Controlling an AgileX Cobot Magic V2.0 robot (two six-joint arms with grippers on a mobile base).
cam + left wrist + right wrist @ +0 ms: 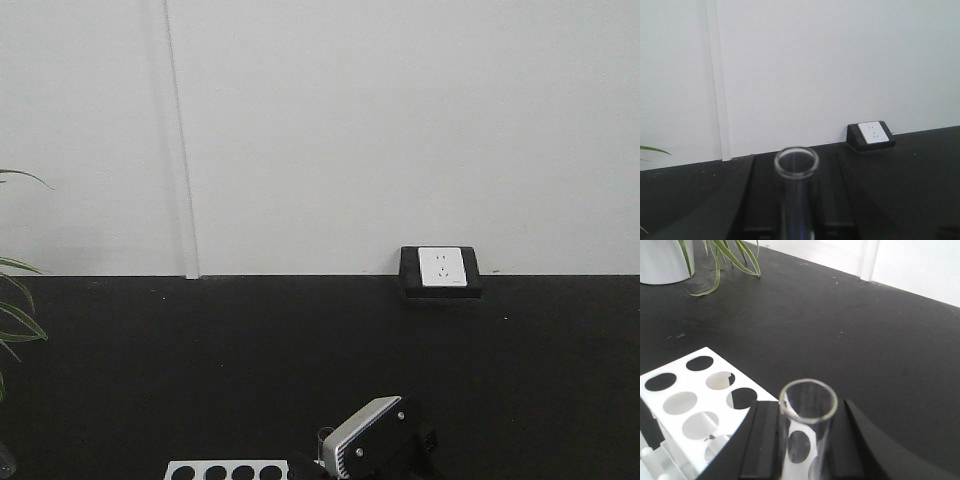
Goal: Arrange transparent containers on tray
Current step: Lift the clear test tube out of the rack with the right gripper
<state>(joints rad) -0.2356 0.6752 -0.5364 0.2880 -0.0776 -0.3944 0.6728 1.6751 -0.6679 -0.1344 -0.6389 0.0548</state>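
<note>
Left gripper [796, 205] is clamped on an upright test tube [796, 164], rim towards my camera; a wall socket [874, 133] sits well beyond, to its right. My right gripper [806, 435] grips a second test tube [808, 402]; just left lies the white rack [710, 401], with a potted plant [660, 262] far beyond.

The left gripper [796, 167] is showing two flat black fingers [765, 200] with long straight grooves. The right gripper [807, 415] is wearing the same black, and its fingers [762, 445] are looking smooth, with rounded outer sides. A chunky black arm block [400, 447] is carrying a white rounded plate [362, 433] with a dark striped edge and two tiny dots like screws.
</note>
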